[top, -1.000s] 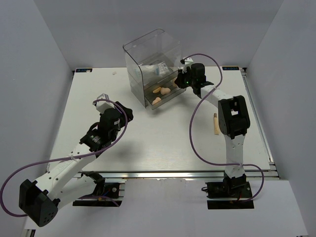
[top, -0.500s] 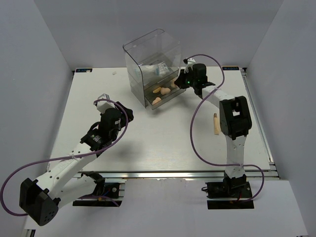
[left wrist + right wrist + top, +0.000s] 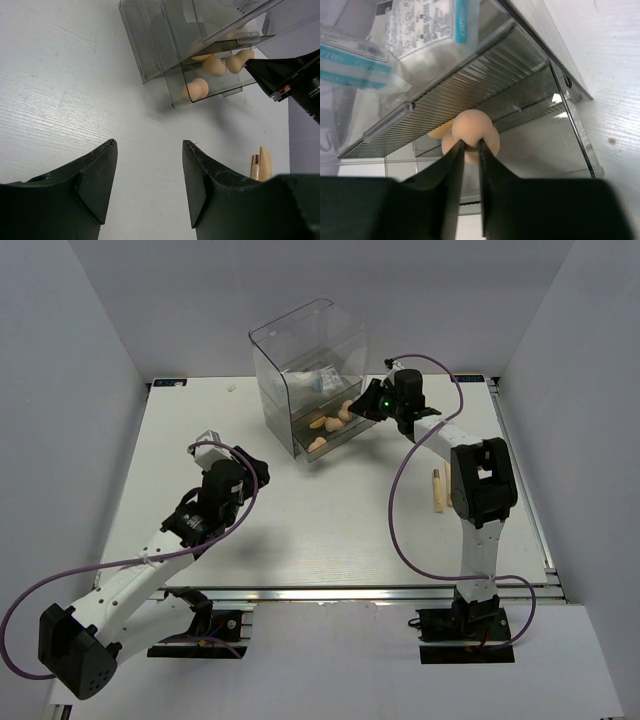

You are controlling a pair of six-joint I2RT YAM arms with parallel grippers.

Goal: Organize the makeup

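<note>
My right gripper [image 3: 471, 145] is shut on a peach sponge [image 3: 472, 126] and holds it over the pulled-out lower drawer [image 3: 570, 115] of the clear box [image 3: 305, 350]. From above the held sponge [image 3: 347, 410] is at the drawer's right end. Three more sponges [image 3: 325, 424] [image 3: 317, 444] lie in that drawer. Two sachets [image 3: 420, 25] [image 3: 350, 60] lie in the drawer above. A beige stick [image 3: 437, 490] lies on the table beside the right arm. In the left wrist view it [image 3: 263, 162] shows with a slim rose-gold piece beside it. My left gripper [image 3: 149, 150] is open and empty over bare table.
The clear box stands at the back middle of the white table [image 3: 330, 530]. Its open lower drawer juts toward the front. The right arm's purple cable [image 3: 392, 500] loops over the table near the stick. White walls close in both sides.
The right wrist has shifted a little to the right, still shut on the sponge at the drawer. The left arm has not moved.
</note>
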